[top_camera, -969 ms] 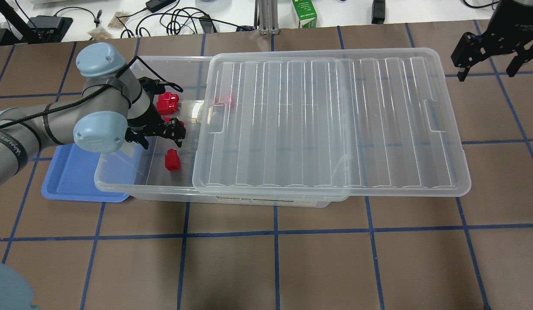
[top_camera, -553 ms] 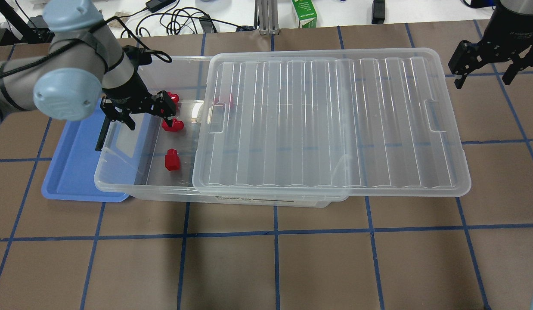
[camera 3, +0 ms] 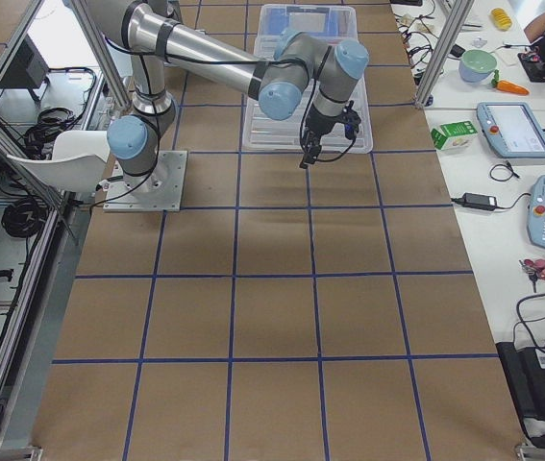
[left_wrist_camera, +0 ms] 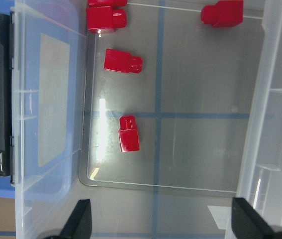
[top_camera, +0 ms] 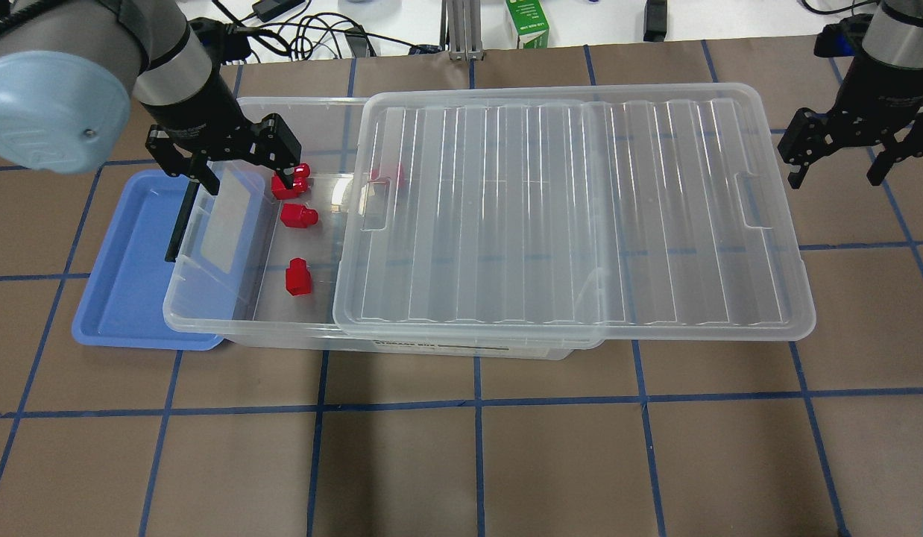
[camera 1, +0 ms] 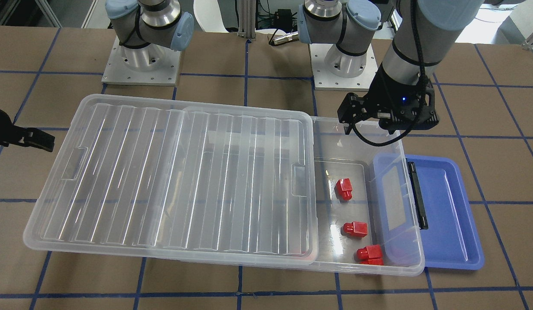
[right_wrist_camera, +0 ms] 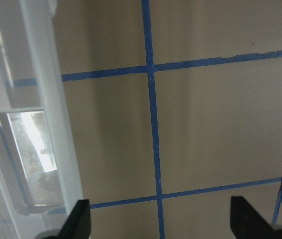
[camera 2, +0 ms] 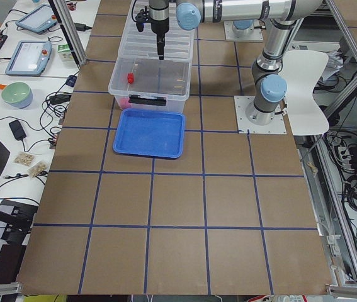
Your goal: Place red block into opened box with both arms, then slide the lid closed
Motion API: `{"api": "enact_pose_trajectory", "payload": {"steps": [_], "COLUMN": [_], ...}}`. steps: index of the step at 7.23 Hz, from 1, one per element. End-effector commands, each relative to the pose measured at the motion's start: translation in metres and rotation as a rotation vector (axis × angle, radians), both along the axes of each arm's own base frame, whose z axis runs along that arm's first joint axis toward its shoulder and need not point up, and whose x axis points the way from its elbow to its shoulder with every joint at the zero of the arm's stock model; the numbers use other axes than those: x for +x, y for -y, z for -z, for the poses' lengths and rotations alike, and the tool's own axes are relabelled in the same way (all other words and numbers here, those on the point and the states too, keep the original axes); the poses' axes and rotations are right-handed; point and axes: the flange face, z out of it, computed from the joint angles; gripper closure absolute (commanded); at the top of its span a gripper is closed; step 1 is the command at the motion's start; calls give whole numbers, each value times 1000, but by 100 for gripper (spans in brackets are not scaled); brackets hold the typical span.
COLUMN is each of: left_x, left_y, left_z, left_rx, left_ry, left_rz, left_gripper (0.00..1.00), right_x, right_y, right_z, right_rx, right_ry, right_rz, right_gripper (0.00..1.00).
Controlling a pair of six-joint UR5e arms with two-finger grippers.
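Red blocks (top_camera: 298,277) lie in the uncovered end of the clear box (top_camera: 208,322), and both grippers are empty.

Most of the box sits under the ribbed lid (top_camera: 581,224), which overhangs the end on the robot's right and leaves a strip open on its left. Several blocks rest on the floor of that strip, two of them close together near the long wall away from the robot. Another shows through the lid by its handle recess. The left gripper (top_camera: 241,165) hangs over the open strip, fingers spread wide around nothing. The right gripper (top_camera: 838,160) hovers above the table (top_camera: 476,462) just beyond the lid's right edge, fingers also apart. A blue tray (top_camera: 126,298) lies at the box's latch end.
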Motion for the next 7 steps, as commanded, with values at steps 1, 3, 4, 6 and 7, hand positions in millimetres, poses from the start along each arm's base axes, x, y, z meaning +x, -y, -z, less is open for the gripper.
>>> {"api": "enact_pose_trajectory", "payload": {"steps": [1,3,4,6,7], "left_x": [3,8,8,7,7], "left_y": [-15,-11,-9,-9,-9], "left_z": [-13,-19,-20,-17,-16], "left_rx": [-15,-47,-76,-72,-71], "left_ry": [22,13,15,9,8], "left_rz": [8,-4,-8,-10,-12], "left_gripper": [0,0,0,0,0], "right_x": [-5,-3,0,-1,2], "right_y": [-5,-6,-10,-2,0], "right_z": [2,17,29,26,28], "right_rx": [16,26,44,-18,-16], "right_ry": [3,20,29,6,11], "right_rz": [10,15,17,20,18], "right_gripper": [0,0,0,0,0]}}
